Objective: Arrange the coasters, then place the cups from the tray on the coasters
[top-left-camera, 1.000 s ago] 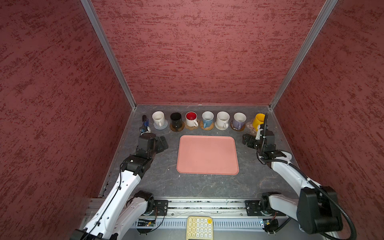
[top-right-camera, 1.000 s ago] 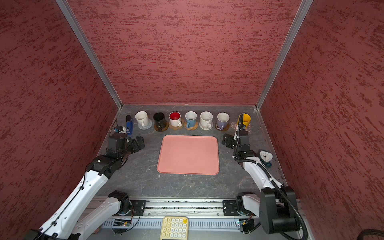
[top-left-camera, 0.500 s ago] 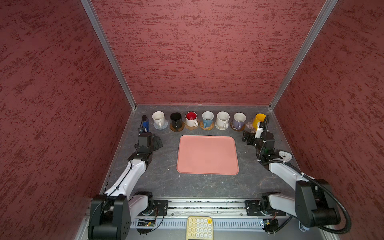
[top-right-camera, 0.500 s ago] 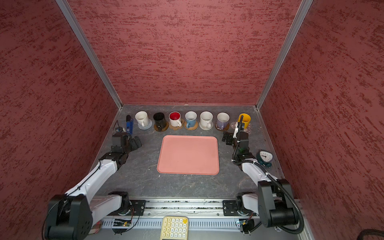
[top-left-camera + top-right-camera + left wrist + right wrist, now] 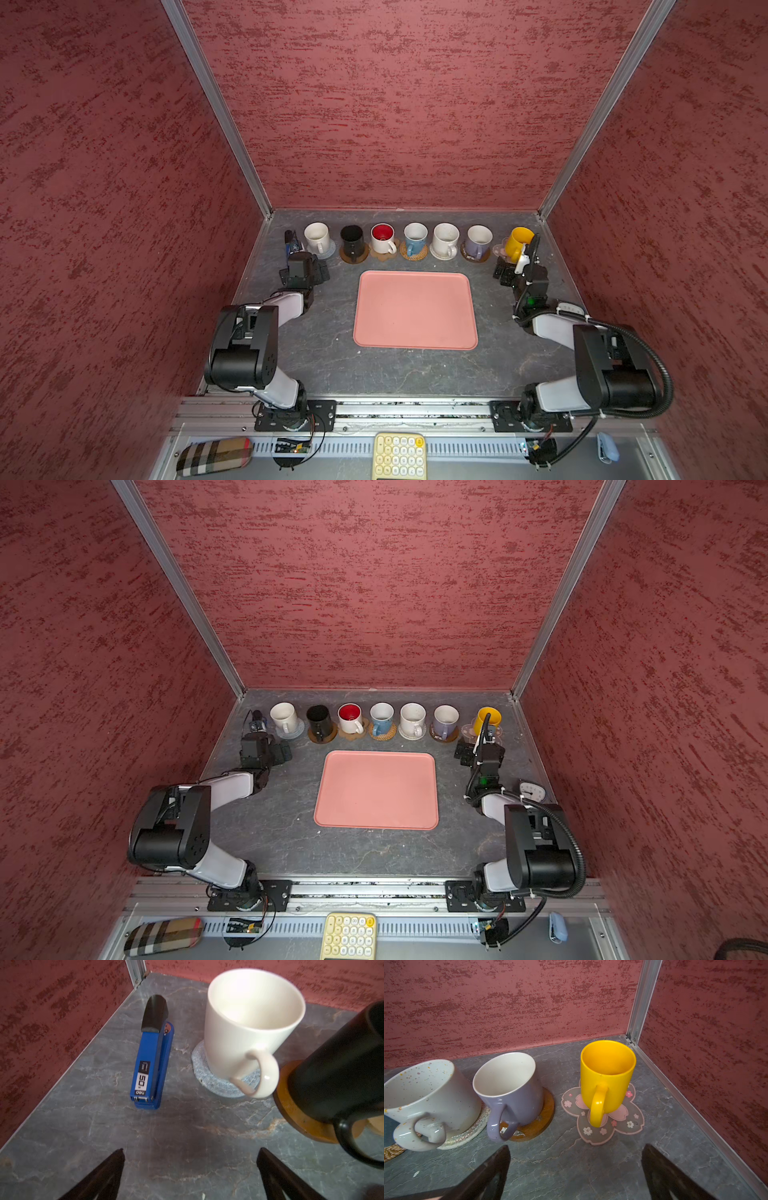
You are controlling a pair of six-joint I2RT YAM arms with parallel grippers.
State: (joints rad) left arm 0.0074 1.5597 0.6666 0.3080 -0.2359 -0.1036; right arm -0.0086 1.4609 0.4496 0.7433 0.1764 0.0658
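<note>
Several cups stand in a row along the back wall, each on a coaster, from a white one (image 5: 316, 237) to a yellow one (image 5: 517, 243). The salmon tray (image 5: 415, 309) lies empty in front of them. My left gripper (image 5: 191, 1151) is open over bare table, short of the white cup (image 5: 249, 1022) on its grey woven coaster (image 5: 218, 1082). A black cup (image 5: 336, 1068) sits on a brown disc (image 5: 299, 1124). My right gripper (image 5: 575, 1147) is open in front of the yellow cup (image 5: 607, 1076) on the pink flower coaster (image 5: 604, 1126). A lavender cup (image 5: 512, 1093) stands beside it.
A blue stapler (image 5: 151, 1064) lies near the back left corner beside the white cup. A small clock (image 5: 532, 791) sits by the right wall. A yellow keypad (image 5: 399, 455) and a plaid case (image 5: 214, 455) lie in front of the rail.
Both arms have folded up, their elbows rising near the bases. The grippers stayed open near the two ends of the cup row.
</note>
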